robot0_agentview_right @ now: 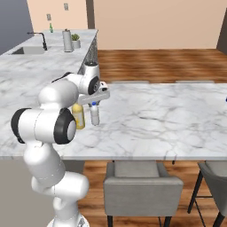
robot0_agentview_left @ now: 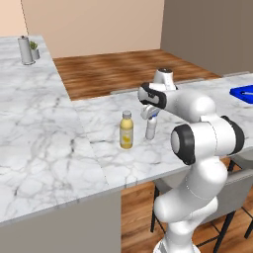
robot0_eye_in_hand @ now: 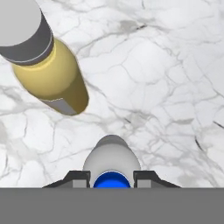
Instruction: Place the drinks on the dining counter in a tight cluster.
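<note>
My tool (robot0_eye_in_hand: 112, 178) grips the clear bottle (robot0_agentview_left: 150, 127) at its blue cap. It stands on the counter (robot0_agentview_left: 99, 148) near the yellow juice bottle (robot0_agentview_left: 126, 130).

Gripper (robot0_agentview_right: 95, 104) clamps the clear bottle (robot0_agentview_right: 95, 116) beside the yellow bottle (robot0_agentview_right: 79, 116) on the marble counter (robot0_agentview_right: 155, 115).

Reaching forward from a bent elbow, white arm (robot0_agentview_left: 197, 133) angled low, wrist turned downward; gripper (robot0_eye_in_hand: 112, 178) pointing straight down, its two dark fingers closed around the neck of a blue-capped clear bottle (robot0_agentview_right: 94, 114).
</note>
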